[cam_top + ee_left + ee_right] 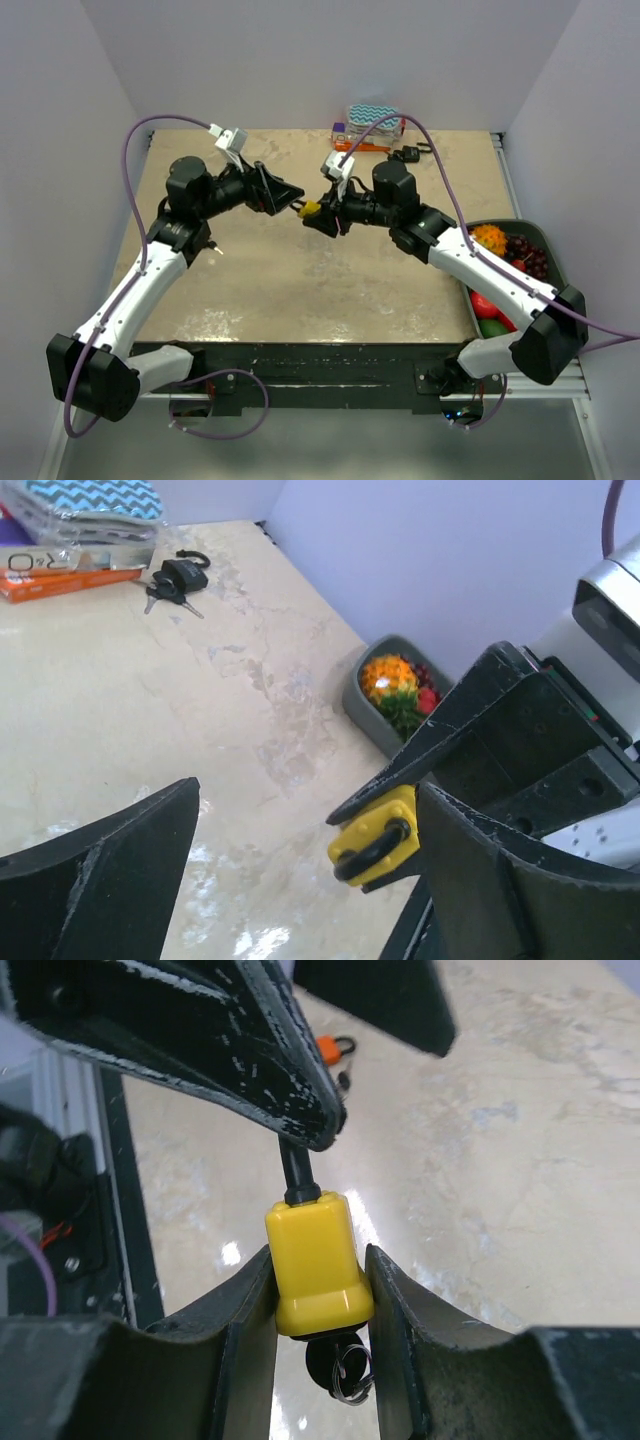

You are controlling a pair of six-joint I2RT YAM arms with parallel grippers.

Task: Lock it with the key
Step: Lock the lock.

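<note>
With the right claw (pixel 320 1265) clamped on the yellow padlock (pixel 315 1280) in mid-air over the bench (pixel 300 295), key (pixel 335 1365) seated underneath, and the left claw (pixel 310 800) spread open at the shackle (pixel 293 1172), locking seems imminent: likely press the shackle home, then turn the key.

Seen from above, the left gripper (pixel 292 198) and the right gripper (pixel 322 217) are meeting nose to nose over the middle of the beige table (pixel 300 300). The right one is holding a yellow padlock (pixel 310 209), and the left one's fingers are standing spread with a tip just beside the lock. A black padlock (pixel 408 153) is lying at the far edge near an orange pack (pixel 362 147) and a stack of patterned packets (pixel 375 113), while a grey tray (pixel 552 258) of fruit is sitting at the right edge, partly under the right arm.
</note>
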